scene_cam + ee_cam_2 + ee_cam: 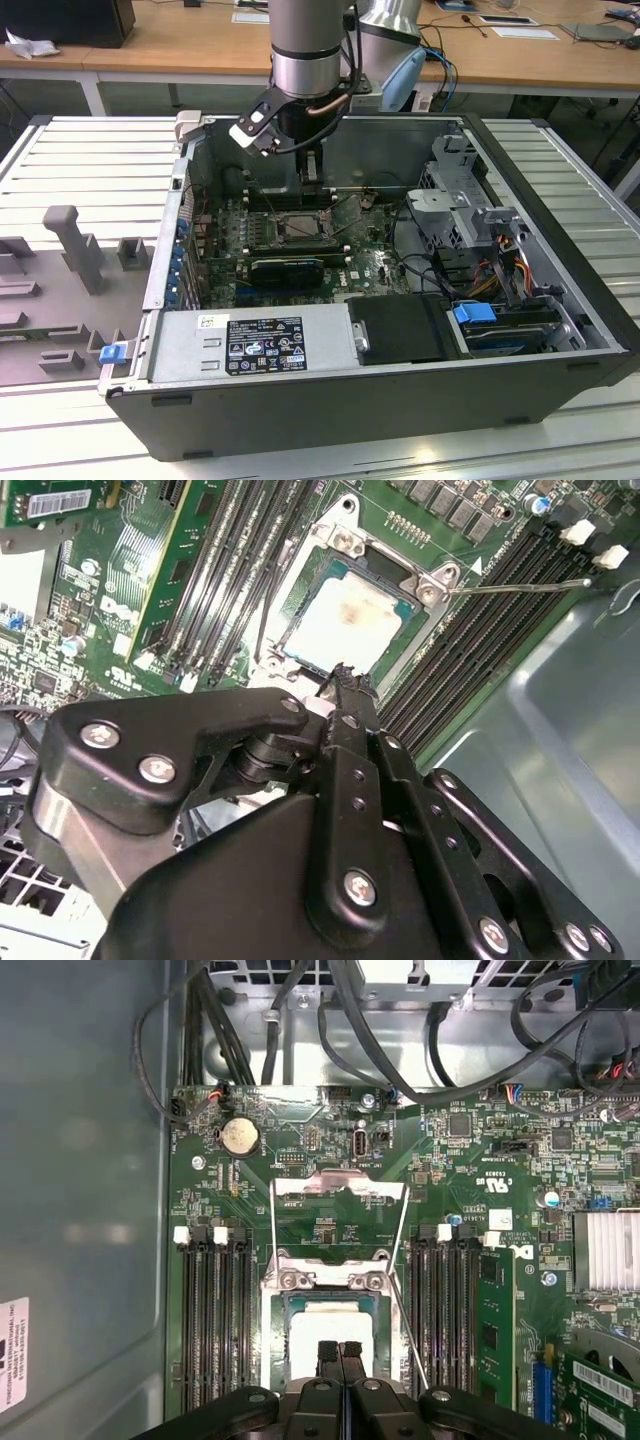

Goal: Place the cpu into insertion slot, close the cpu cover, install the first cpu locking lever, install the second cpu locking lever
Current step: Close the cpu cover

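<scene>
End effector: I read the gripper (341, 1352) as having its fingers pressed together with nothing between them, low over one edge of the cpu; I cannot confirm contact
Cpu location: the cpu (325, 1328) lies flat in the insertion slot (278, 1310), near the middle of the motherboard (480, 1160), between the two banks of memory slots (210, 1310)
Cover: the cpu cover (340, 1188) stands swung open at the slot edge away from the gripper, with board showing through its window
Levers: the locking levers (403, 1260) are unlatched and angle off along both slot sides
Cpu handling: I judge it light, rigid, smooth-faced and fragile underneath; it is best taken by two opposite edges
Cover handling: I judge it thin, stiff, hinged sheet metal, best pressed at its free edge
</scene>
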`<state>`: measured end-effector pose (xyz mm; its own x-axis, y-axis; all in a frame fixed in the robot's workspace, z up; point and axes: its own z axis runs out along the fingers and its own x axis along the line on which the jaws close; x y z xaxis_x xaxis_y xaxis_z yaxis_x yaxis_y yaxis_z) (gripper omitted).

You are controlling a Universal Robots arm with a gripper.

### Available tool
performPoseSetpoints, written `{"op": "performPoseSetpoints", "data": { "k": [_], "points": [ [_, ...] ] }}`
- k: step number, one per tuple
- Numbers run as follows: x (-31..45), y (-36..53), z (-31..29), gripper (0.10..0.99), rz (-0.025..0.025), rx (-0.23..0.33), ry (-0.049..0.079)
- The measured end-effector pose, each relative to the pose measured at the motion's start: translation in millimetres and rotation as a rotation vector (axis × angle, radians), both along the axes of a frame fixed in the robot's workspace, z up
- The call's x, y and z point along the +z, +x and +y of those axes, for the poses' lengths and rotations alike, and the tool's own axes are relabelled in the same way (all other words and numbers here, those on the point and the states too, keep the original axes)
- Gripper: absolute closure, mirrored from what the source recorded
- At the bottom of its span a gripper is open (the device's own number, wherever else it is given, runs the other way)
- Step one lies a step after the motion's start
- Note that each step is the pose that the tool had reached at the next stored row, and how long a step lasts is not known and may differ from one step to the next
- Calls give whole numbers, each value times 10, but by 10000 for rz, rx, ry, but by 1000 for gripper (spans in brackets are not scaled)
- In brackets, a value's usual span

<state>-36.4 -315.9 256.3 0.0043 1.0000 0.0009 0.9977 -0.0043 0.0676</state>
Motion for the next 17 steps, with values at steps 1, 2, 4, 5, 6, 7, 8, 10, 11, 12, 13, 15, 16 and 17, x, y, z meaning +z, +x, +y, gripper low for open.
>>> {"op": "performPoseSetpoints", "data": {
  "k": [1,2,4,5,6,7,8,10,11,12,13,15,16,17],
  "points": [
    [6,0,0,980,0,0,0],
    [12,0,0,980,0,0,0],
    [25,0,0,980,0,0,1],
    [37,0,0,980,0,0,0],
    [49,0,0,980,0,0,0],
    [62,0,0,980,1,0,0],
    [79,0,0,980,0,0,1],
    [101,0,0,980,0,0,1],
    [120,0,0,980,0,0,1],
    [136,0,0,980,1,-1,0],
    [147,0,0,980,0,0,0],
    [178,0,0,980,0,0,1],
    [198,0,0,980,0,0,0],
    [211,0,0,980,0,0,0]
  ]
}}
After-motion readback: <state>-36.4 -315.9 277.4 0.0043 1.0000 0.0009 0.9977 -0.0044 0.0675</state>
